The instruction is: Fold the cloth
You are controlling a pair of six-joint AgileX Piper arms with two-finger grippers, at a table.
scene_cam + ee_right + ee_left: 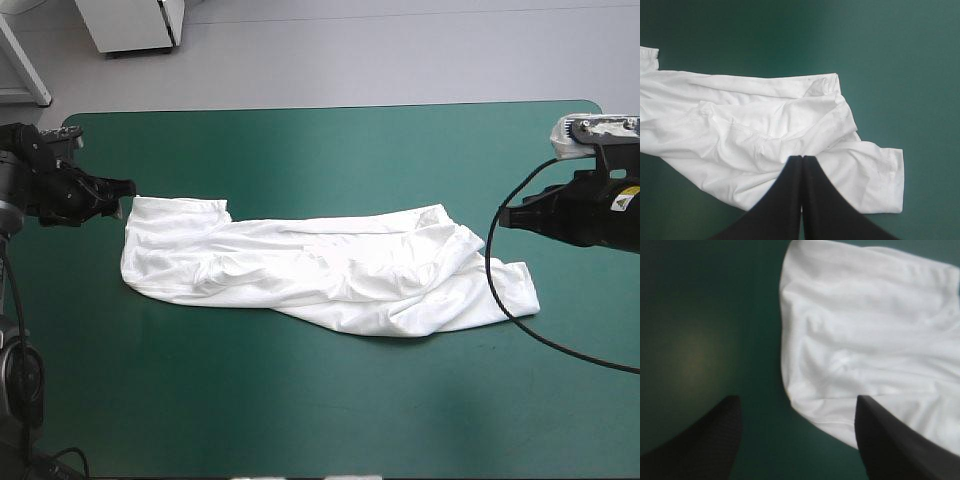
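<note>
My left gripper is closest to the work. Its black fingers are spread wide with nothing between them, hovering at the squared left end of the T-shirt, one finger over the bare teal-green cover and the other over the cloth's corner. My right gripper is pinched to a single point and holds nothing. It hangs over the other end of the shirt, just short of the sleeve that pokes out toward the near right.

Between my two hands the T-shirt lies on the table as one long rumpled band running left to right across the middle, well away from every edge. It looks loosely doubled lengthways, with layers slumped over each other and creases all along it. I judge the task barely begun: the cloth is stretched out but not smoothed, and I see no clean fold. Squaring it up, tucking the sleeve in and folding it into a bundle all remain.

Beyond the shirt the cover runs bare to the far edge. No other object blocks me. The only hindrances I expect are the wrinkles, the stacked layers that could lift together, and that stray sleeve.
</note>
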